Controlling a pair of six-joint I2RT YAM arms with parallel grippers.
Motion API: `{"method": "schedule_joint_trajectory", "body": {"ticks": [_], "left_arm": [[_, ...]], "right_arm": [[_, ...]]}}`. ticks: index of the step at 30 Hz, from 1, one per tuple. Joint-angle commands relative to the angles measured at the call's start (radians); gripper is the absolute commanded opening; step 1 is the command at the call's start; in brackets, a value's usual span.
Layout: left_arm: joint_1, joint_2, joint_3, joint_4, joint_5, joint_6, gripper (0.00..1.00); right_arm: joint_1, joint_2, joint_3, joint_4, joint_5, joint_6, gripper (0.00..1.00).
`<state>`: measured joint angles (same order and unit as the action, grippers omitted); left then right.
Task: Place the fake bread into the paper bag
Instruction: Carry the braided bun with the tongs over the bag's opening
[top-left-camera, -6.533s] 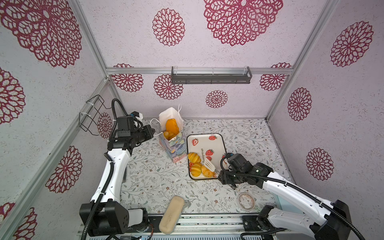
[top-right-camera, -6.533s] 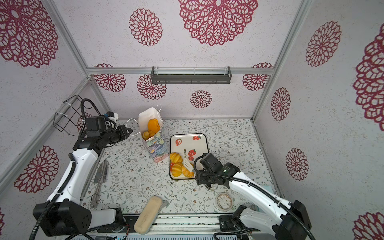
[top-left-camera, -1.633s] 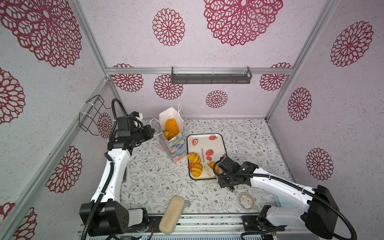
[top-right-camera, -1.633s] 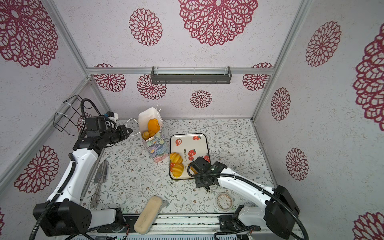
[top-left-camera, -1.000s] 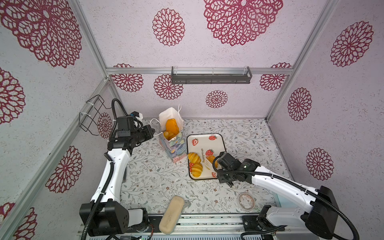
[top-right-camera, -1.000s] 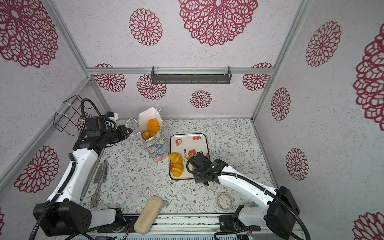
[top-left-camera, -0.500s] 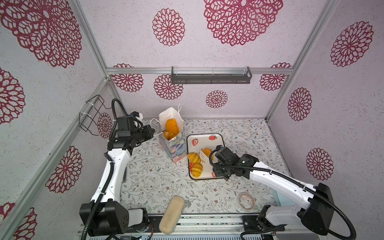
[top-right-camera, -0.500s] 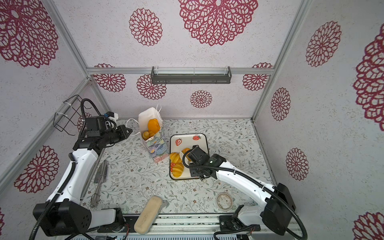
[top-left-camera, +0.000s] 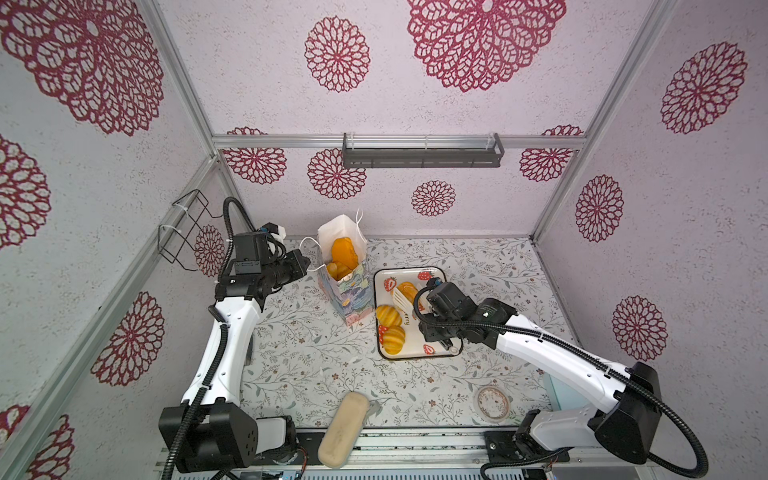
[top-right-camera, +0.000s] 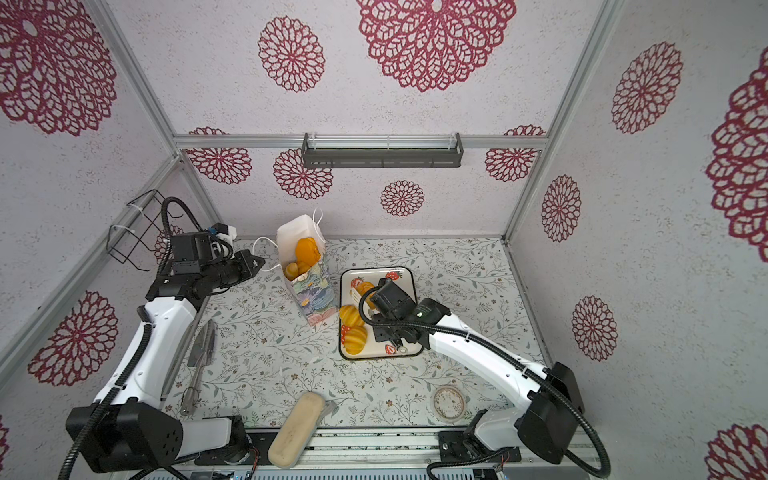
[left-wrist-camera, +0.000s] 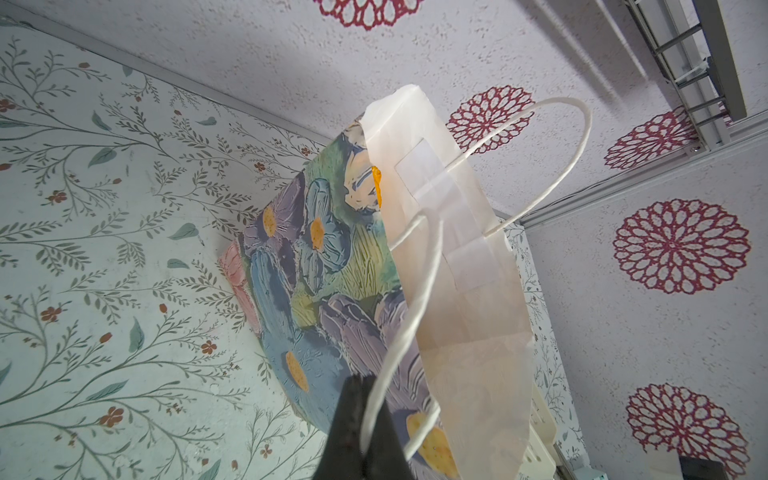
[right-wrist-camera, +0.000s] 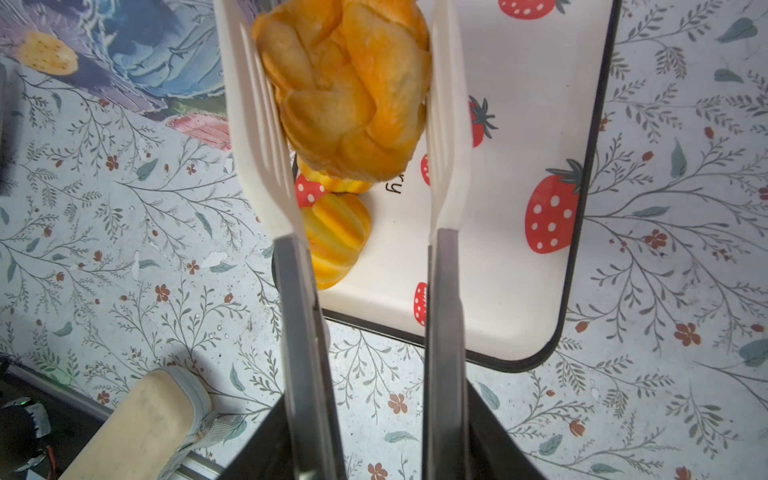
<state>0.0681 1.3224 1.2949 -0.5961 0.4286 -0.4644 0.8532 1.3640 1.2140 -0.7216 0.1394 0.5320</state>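
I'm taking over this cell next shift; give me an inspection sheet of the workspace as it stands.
Surface: floral table cover, flat.
Job's things: paper bag standing open, fake bread inside; two buns on the tray; one pastry clamped in the tongs.
Clutter: beige block, tape roll, metal tools.
Grippers: left gripper shut on the bag's cord handle; right gripper shut on the tongs.
Cables: black hoses along both arms.
Surroundings: wire basket, grey wall shelf.

Arms (top-left-camera: 226, 345): white links, black joints.
Cables (top-left-camera: 226, 224): black corrugated hose.
Right gripper (right-wrist-camera: 332, 25): grey stems, white slotted blades.
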Motion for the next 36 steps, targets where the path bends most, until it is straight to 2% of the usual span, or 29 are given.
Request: {"method": "schedule_joint_trajectory", "body": {"ticks": [1, 36], "left_arm": [[-0.001, -0.005, -0.006, 0.013, -0.004, -0.002, 0.0], [-0.001, -0.008, -0.006, 0.013, -0.004, -0.001, 0.0]], "right_arm": [[-0.005, -0.002, 0.053, 0.039, 0.037, -0.027, 0.52], [-0.005, 0.134, 0.403, 0.028, 0.045, -0.145, 0.51]]}}
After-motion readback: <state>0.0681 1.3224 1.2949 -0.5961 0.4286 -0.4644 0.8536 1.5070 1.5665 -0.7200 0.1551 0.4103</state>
